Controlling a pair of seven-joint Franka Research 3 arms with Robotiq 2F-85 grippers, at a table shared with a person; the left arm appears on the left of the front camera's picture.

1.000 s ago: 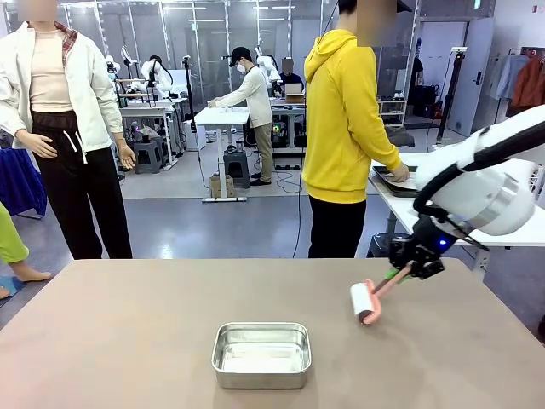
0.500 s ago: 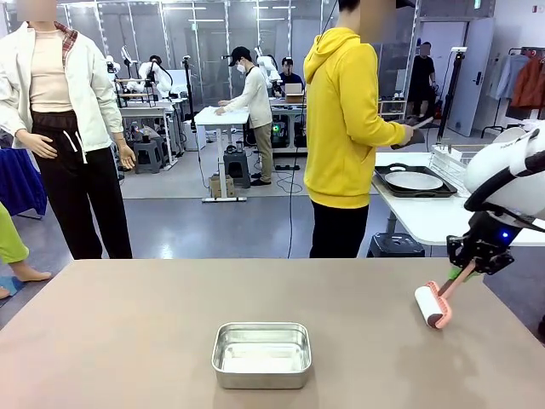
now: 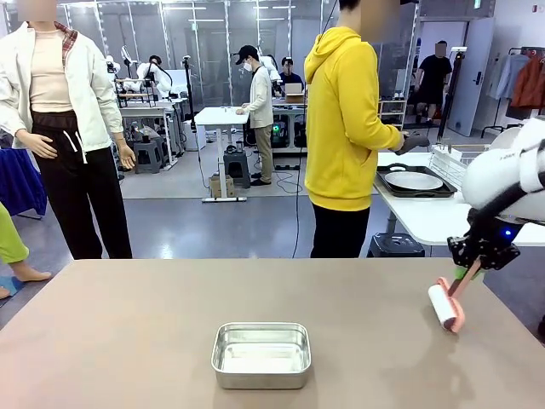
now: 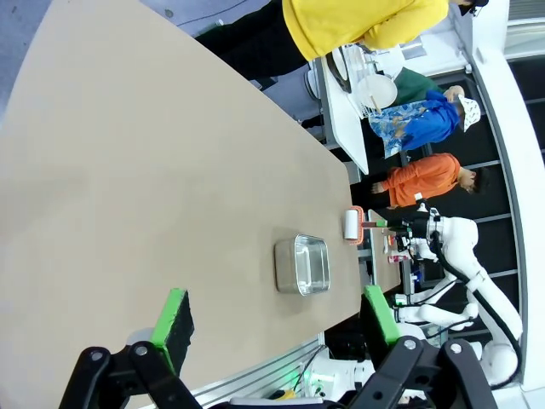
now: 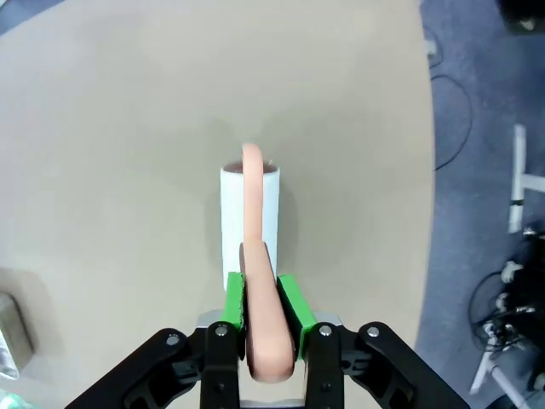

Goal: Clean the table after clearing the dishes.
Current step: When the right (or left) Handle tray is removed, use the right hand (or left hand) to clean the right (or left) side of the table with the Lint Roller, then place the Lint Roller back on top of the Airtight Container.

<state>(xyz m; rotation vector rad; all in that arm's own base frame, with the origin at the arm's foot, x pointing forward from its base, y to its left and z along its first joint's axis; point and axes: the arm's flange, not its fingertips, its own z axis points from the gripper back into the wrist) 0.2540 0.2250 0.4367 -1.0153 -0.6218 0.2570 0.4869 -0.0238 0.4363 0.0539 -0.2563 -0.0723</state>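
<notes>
The tabletop (image 3: 128,341) carries no dishes; a white plate (image 3: 415,181) lies on a dark tray (image 3: 385,173) on the white side table (image 3: 426,220), off past the tabletop's 2 o'clock corner, where a person in a yellow hoodie (image 3: 345,119) stands. A steel pan (image 3: 261,354) sits near the 6 o'clock edge. A lint roller (image 3: 444,307) is at the 3 o'clock edge, on the surface or just above it; I cannot tell which. The right fingers (image 5: 234,298) are clenched on its pink handle. In the right wrist view the roll lies at 12 o'clock from them, long axis running 12 to 6, in line with the handle. In the front view the bare surface stretches from the roller toward 9 o'clock, but the roller has been moving the other way. The right arm is the nearer one. The left fingers (image 4: 174,317) are spread and hold nothing, high over the tabletop, well apart from the roller
</notes>
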